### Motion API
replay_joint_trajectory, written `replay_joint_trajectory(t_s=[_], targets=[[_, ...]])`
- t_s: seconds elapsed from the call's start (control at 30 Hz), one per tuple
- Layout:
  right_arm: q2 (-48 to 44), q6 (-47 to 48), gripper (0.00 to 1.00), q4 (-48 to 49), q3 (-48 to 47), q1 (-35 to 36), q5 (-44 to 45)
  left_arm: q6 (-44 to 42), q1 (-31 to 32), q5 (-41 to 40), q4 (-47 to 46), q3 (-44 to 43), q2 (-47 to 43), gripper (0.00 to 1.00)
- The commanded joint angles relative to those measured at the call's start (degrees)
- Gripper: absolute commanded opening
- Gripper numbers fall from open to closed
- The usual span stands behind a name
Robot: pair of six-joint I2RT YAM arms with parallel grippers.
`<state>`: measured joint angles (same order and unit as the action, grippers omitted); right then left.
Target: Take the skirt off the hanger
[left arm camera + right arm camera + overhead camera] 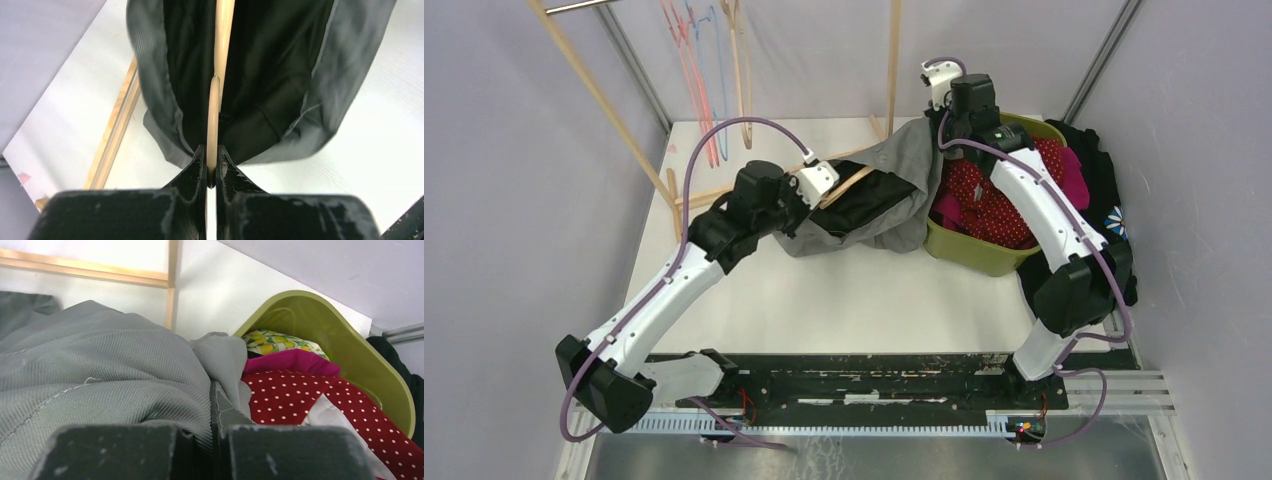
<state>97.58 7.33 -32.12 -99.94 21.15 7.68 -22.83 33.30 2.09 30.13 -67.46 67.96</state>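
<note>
The left claw [211, 161] is clamped on the thin edge of the wooden hanger [214, 112], its two fingers pressed against either face of the wood. Just past its fingertips the hanger runs into the grey skirt [305, 85]. The dark lining wraps both sides of the wood, and the hem hangs above the white surface [380, 115] below the claw.

The right claw [215, 395] is closed on a fold of the skirt's grey twill, pinched between its fingers. The rest of the fabric bunches to the left of this claw and stretches back toward the left claw, so the skirt spans between the two.

Just right of the right claw sits a green bin [325, 330]. A red dotted cloth [300, 395] lies nearest the fingers, with a pink cloth [290, 362] and a lemon-print cloth [275, 342] farther in. Beyond both claws stands a wooden rack [604, 100].
</note>
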Motion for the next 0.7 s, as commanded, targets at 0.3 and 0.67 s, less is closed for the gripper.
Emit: replay_joint_trajectory(t_s=[0.3,0.67], targets=[[7.10,-7.43,0.01,1.55,-8.93,-16.36,-8.35,1.80,-4.03,-4.47,3.21,11.11,-11.97,0.03],[8.01,-12.78,0.01,3.78,-3.40,-11.64,-14.02,2.34,-4.13,-1.82,-14.39,0.37,-1.89,0.03]])
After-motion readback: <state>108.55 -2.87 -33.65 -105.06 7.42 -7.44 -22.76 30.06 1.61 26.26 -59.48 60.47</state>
